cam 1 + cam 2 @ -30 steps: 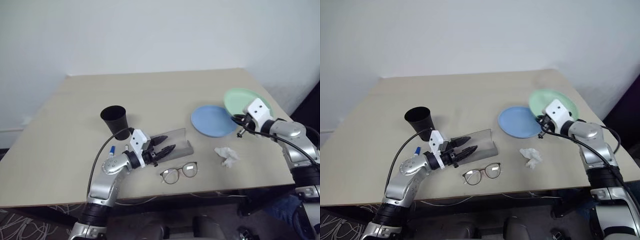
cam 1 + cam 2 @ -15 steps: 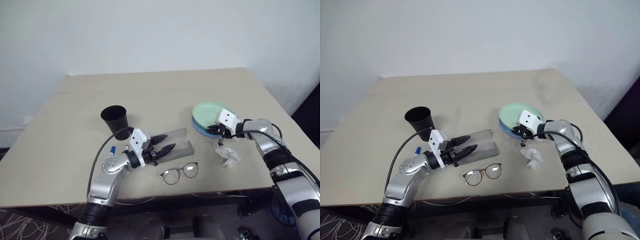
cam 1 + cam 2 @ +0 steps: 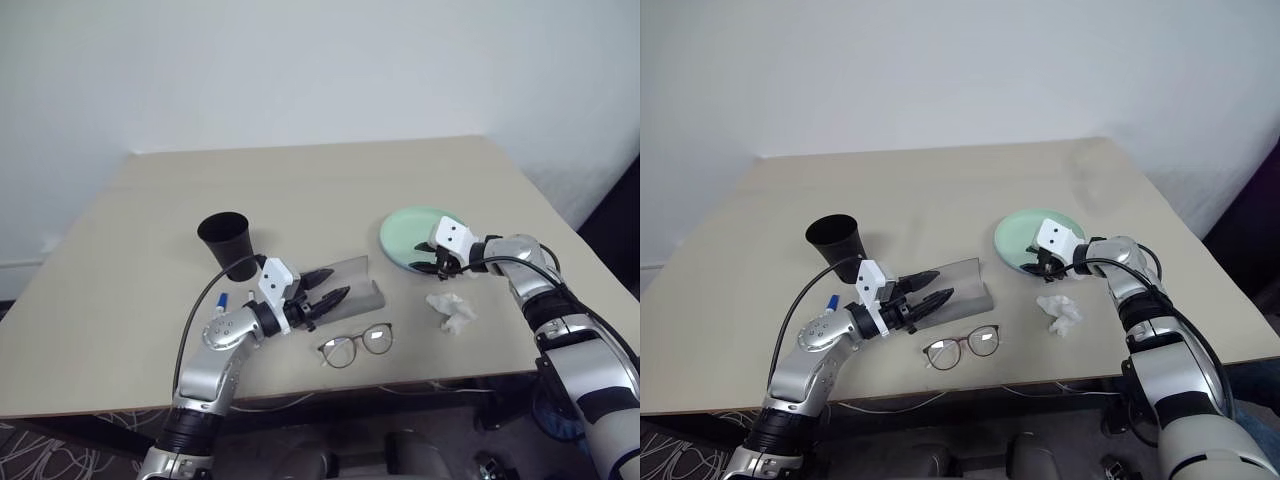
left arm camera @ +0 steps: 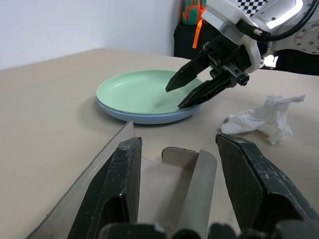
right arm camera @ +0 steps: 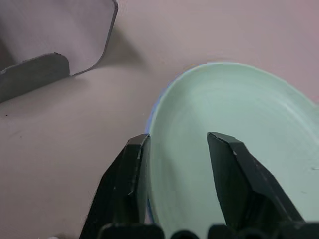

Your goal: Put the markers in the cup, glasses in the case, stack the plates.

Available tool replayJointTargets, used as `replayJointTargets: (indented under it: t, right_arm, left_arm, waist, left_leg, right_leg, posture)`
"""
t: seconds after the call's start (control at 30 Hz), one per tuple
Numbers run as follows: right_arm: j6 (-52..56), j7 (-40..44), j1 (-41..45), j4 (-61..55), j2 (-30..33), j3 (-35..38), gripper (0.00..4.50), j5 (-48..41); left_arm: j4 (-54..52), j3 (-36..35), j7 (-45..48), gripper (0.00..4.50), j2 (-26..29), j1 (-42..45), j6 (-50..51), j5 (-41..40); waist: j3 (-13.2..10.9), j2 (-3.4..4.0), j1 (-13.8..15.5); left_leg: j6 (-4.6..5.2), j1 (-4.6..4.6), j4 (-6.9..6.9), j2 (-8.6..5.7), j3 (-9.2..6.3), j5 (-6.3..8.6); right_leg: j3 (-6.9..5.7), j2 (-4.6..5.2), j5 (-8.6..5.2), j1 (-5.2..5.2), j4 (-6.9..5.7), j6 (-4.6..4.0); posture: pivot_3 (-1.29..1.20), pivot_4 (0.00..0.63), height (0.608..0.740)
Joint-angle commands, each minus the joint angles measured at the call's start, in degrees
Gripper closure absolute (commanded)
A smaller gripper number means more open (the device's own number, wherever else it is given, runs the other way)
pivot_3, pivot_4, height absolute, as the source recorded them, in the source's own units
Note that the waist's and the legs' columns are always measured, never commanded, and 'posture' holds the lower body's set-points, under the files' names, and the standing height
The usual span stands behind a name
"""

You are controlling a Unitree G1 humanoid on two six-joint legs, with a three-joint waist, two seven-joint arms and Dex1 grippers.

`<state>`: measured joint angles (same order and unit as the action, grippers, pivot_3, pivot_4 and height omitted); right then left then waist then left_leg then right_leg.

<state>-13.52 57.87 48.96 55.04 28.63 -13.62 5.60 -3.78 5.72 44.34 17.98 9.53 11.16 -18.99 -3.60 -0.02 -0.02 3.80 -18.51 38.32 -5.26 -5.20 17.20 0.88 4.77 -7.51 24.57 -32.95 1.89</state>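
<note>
Mint plate (image 3: 415, 232), carried over since earlier, is being released onto blue plate (image 4: 144, 118) by right gripper (image 3: 432, 262), fingers parting; left gripper (image 3: 328, 298) fingers being held open over case (image 3: 355, 283).

From my head cameras the blue plate (image 4: 149, 117) lies almost wholly under the green plate (image 3: 410, 232); I get just a thin blue edge in the left wrist view. One marker (image 3: 222, 301) pokes out behind my left arm, mostly covered. I can't see inside the cup (image 3: 229, 243). The case (image 4: 164, 194) is cut off by the wrist picture's lower edge.
</note>
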Motion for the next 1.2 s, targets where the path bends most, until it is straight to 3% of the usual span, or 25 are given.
replayJointTargets:
  t: [0.03,0.27,0.43,0.73,1.2]
  right_arm:
    - [0.1,2.9,1.4,-4.9,2.0,3.4,2.6,-3.1]
    - [12.9,19.2,-5.1,-21.1,10.7,5.7,2.6,-10.5]
    - [18.6,22.9,-10.6,-28.6,15.5,4.9,2.6,-10.3]
    - [24.9,22.4,-16.6,-35.8,17.2,3.3,2.6,-8.6]
    - [24.4,14.9,-15.7,-29.1,14.0,-1.1,2.6,-2.2]
  left_arm:
    - [-1.5,-0.1,0.2,2.02,0.0,1.1,-0.9,-0.2]
    - [-0.8,0.2,0.6,2.02,-0.3,1.9,-1.1,-0.1]
    - [-0.4,0.5,0.9,2.02,-0.5,2.2,-1.2,0.0]
    - [0.3,0.5,1.2,2.02,-0.6,2.6,-1.4,0.1]
    - [0.7,0.5,1.1,2.02,-0.8,2.8,-1.6,0.3]
  waist:
    - [0.0,0.01,0.0]
    - [0.0,0.02,0.5]
    - [0.0,0.03,0.3]
    - [0.0,0.02,0.3]
    - [0.0,0.01,0.4]
  left_leg:
    - [0.0,0.0,0.0,0.0,-0.01,0.0]
    - [0.02,-0.03,0.03,0.0,-0.06,0.02]
    - [0.04,-0.03,0.07,0.0,0.04,0.02]
    - [0.04,-0.05,0.45,0.08,0.17,0.02]
    - [0.05,-0.08,0.58,0.07,0.2,0.02]
  right_leg:
    - [0.0,0.0,0.0,0.0,0.0,0.0]
    - [-0.05,0.02,-0.02,-0.03,0.04,0.04]
    - [-0.03,0.03,-0.02,-0.04,0.04,0.05]
    - [-0.05,0.03,0.01,-0.15,-0.06,0.1]
    - [-0.05,0.04,0.04,-0.18,-0.06,0.15]
  posture:
    - [0.0,0.0,0.74]
    - [0.0,0.0,0.74]
    - [0.0,0.0,0.74]
    - [0.0,0.0,0.74]
    - [0.0,0.0,0.74]
